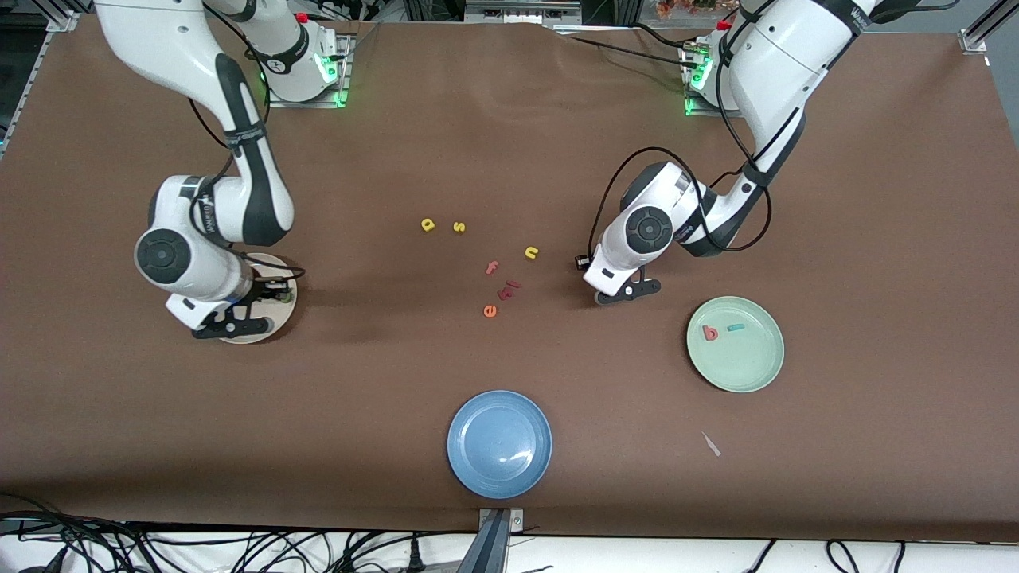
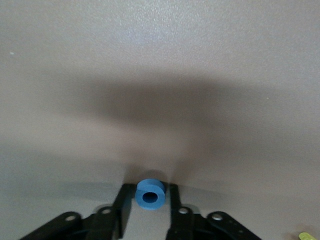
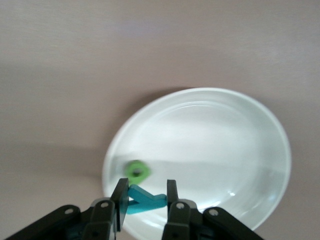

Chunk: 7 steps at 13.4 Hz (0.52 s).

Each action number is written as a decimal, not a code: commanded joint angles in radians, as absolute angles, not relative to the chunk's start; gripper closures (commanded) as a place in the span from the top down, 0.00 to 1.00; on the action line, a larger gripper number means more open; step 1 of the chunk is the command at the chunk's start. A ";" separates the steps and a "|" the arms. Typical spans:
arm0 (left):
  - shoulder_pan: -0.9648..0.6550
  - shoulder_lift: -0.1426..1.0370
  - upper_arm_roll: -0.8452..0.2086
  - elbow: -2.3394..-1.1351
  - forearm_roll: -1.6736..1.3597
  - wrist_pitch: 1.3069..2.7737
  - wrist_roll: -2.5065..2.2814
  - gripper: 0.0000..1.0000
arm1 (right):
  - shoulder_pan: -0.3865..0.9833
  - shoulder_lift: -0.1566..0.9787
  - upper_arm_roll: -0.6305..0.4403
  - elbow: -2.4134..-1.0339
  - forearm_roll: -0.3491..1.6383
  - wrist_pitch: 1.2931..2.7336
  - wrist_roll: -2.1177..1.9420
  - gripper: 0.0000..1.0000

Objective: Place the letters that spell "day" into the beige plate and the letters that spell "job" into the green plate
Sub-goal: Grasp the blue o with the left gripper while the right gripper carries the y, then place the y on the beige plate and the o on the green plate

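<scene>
Low over bare table, left claw (image 2: 150, 207) grasping blue o (image 2: 150, 194), right claw (image 3: 145, 202) above beige plate (image 3: 240, 150) grasping teal y (image 3: 145, 202)

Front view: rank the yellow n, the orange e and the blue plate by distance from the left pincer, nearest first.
Measured from the left pincer, low over the table:
1. Yellow n, nearest, toward the middle of the table.
2. Orange e, next, nearer the front camera than the n.
3. Blue plate, farthest, at the table edge closest to the front camera.
</scene>
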<state>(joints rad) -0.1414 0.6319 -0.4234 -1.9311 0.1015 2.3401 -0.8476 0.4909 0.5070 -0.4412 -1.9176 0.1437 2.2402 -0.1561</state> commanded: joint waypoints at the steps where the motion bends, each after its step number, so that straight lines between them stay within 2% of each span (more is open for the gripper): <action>1: -0.133 0.621 -0.426 -1.956 0.089 2.355 -0.854 0.06 | 0.454 0.515 -0.425 -1.921 0.150 2.260 -0.215 0.99; 2: -0.133 0.621 -0.426 -1.956 0.089 2.353 -0.854 0.01 | 0.460 0.512 -0.417 -1.921 0.153 2.252 -0.201 1.00; 5: -0.124 0.577 -0.425 -1.934 0.091 2.309 -0.832 0.00 | 0.469 0.480 -0.358 -1.921 0.207 2.188 -0.086 1.00; 7: -0.115 0.561 -0.414 -1.841 0.094 2.135 -0.711 0.00 | 0.469 0.457 -0.302 -1.925 0.207 2.180 0.027 1.00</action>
<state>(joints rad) -0.1290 0.6082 -0.4217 -1.9041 0.1017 2.2778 -0.8114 0.4722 0.4988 -0.3462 -1.9146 0.1934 2.2067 -0.0654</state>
